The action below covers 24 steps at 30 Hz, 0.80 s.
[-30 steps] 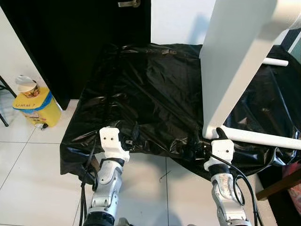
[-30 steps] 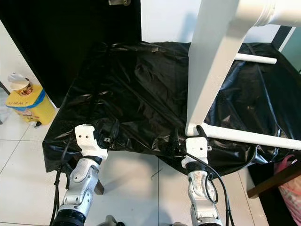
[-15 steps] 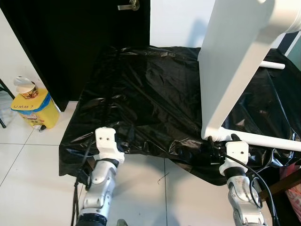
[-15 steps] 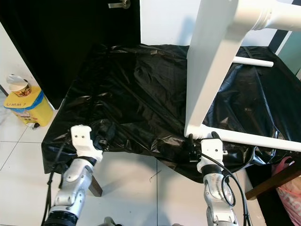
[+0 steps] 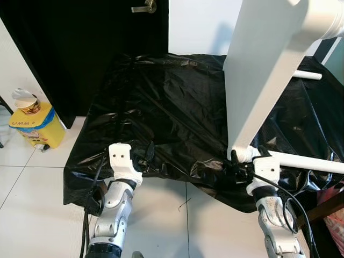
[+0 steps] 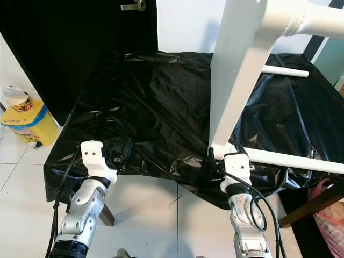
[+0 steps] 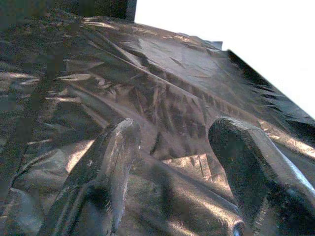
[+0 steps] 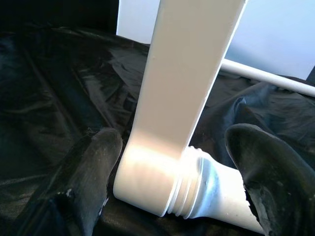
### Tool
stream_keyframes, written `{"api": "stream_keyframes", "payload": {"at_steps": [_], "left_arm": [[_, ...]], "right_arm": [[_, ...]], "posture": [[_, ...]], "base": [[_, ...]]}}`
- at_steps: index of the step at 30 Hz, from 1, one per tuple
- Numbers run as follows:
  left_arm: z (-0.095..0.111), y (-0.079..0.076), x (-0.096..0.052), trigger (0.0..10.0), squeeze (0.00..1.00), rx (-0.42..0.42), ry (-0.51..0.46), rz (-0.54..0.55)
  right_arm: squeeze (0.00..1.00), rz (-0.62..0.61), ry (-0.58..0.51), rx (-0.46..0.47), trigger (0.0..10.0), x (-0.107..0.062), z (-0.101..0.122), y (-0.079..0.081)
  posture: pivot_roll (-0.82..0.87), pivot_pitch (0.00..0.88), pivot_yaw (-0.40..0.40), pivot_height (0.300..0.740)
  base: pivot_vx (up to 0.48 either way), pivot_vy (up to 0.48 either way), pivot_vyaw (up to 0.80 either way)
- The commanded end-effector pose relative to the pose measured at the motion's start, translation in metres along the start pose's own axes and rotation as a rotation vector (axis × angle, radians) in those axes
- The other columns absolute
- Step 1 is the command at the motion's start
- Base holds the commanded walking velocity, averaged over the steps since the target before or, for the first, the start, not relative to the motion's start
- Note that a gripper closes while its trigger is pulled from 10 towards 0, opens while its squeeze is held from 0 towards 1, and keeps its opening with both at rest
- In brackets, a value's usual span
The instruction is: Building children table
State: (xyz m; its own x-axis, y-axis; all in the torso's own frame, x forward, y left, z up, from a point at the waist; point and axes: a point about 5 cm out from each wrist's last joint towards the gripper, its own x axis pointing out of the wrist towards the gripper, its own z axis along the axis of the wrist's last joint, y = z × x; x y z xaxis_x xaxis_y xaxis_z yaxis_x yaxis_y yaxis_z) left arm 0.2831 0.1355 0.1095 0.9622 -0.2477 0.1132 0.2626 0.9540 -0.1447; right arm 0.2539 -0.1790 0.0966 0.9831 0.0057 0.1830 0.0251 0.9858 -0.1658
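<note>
A tall white table panel (image 5: 263,70) stands upright on a surface covered in black plastic sheet (image 5: 161,102). A round white leg (image 5: 306,162) joins its lower end and runs off to the right. A second white rod (image 5: 308,75) lies further back. My right gripper (image 8: 176,147) is open, with one finger on each side of the ribbed joint (image 8: 189,184) between panel and leg. In the left eye view the right gripper (image 5: 236,161) sits at the sheet's front edge. My left gripper (image 7: 174,142) is open over the crumpled sheet near its front left edge (image 5: 145,156), holding nothing.
A yellow container (image 5: 33,124) with a cup on top stands on the tiled floor at the left. A black door (image 5: 80,43) rises behind the covered surface. A wooden leg (image 6: 306,207) and a pink bag (image 6: 330,207) sit at the lower right.
The right gripper has shifted right and closed in on the panel's base, so its fingers now flank the joint. The left gripper has barely moved. The camera has shifted slightly.
</note>
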Motion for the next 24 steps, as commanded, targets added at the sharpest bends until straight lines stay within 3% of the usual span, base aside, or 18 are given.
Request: {"api": "stream_keyframes", "payload": {"at_steps": [1, 8, 13, 14, 19, 20, 21, 22, 24], "left_arm": [[0.001, -0.002, -0.002, 10.0, 0.00, 0.019, 0.015, -0.045], [0.001, -0.004, -0.003, 10.0, 0.00, 0.048, 0.018, -0.066], [0.005, -0.003, -0.001, 10.0, 0.00, 0.086, -0.003, -0.072], [0.007, -0.003, 0.000, 10.0, 0.00, 0.086, -0.011, -0.081], [0.012, -0.003, 0.001, 10.0, 0.00, 0.059, -0.031, -0.112], [0.014, -0.003, 0.001, 10.0, 1.00, 0.042, -0.041, -0.117], [0.014, -0.003, 0.001, 10.0, 1.00, 0.042, -0.041, -0.117], [0.016, -0.002, 0.001, 10.0, 1.00, 0.047, -0.050, -0.112], [0.016, -0.002, 0.001, 10.0, 1.00, 0.047, -0.050, -0.112]], "right_arm": [[0.00, -0.005, 0.011, -0.002, 10.0, -0.003, 0.000, -0.003], [0.00, -0.034, 0.015, 0.013, 10.0, -0.004, 0.000, -0.005], [0.00, -0.135, 0.034, 0.052, 10.0, 0.003, -0.001, -0.013], [1.00, -0.125, 0.032, 0.063, 10.0, 0.005, 0.000, -0.011], [1.00, -0.110, 0.020, 0.070, 10.0, 0.010, 0.003, -0.007], [1.00, -0.107, 0.017, 0.065, 10.0, 0.010, 0.004, -0.005], [1.00, -0.107, 0.017, 0.065, 10.0, 0.010, 0.004, -0.005], [0.00, -0.097, 0.017, 0.067, 10.0, 0.011, 0.004, -0.003], [0.00, -0.097, 0.017, 0.067, 10.0, 0.011, 0.004, -0.003]], "posture": [[-0.02, 0.010, -0.025, 0.740], [-0.01, 0.012, -0.025, 0.740], [-0.01, 0.025, -0.027, 0.740], [0.00, 0.027, -0.025, 0.740], [0.00, 0.030, -0.024, 0.740], [0.00, 0.033, -0.025, 0.740], [0.00, 0.033, -0.025, 0.740], [0.00, 0.036, -0.026, 0.740], [0.00, 0.036, -0.026, 0.740]], "base": [[0.000, 0.000, 0.00], [0.000, 0.000, 0.00], [0.000, 0.000, 0.00], [0.000, 0.000, 0.00], [0.000, 0.000, 0.00], [0.000, 0.000, 0.00], [0.000, 0.000, 0.00], [0.000, 0.000, 0.00], [0.000, 0.000, 0.00]]}}
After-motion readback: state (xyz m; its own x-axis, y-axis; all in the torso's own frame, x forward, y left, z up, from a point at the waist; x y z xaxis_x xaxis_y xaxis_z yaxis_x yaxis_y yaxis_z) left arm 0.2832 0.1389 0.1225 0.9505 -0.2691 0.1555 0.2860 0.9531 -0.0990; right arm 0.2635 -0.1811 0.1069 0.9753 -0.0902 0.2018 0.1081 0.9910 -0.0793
